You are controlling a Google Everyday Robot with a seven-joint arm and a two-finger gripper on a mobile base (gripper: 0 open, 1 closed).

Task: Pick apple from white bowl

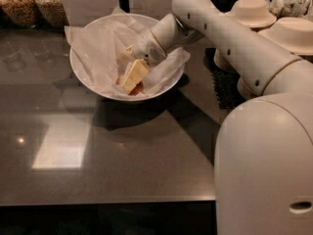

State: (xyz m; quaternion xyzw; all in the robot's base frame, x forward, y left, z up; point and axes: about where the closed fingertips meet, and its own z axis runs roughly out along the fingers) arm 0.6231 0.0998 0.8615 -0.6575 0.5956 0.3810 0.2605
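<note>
The white bowl [88, 80] stands on the dark counter at the upper left, lined with crinkled white paper whose corners stick out past the rim. My gripper [132, 76] reaches down into the bowl from the right and sits low at its bottom, right on top of the apple. Only thin red slivers of the apple [138, 89] show beside and under the gripper; the rest of it is hidden.
Stacks of beige disposable bowls [250, 12] stand at the back right, over a black mat [226, 87]. Two jars of grain [19, 4] stand at the back left. A white box [88, 1] is behind the bowl. The robot's white body [264, 170] fills the lower right.
</note>
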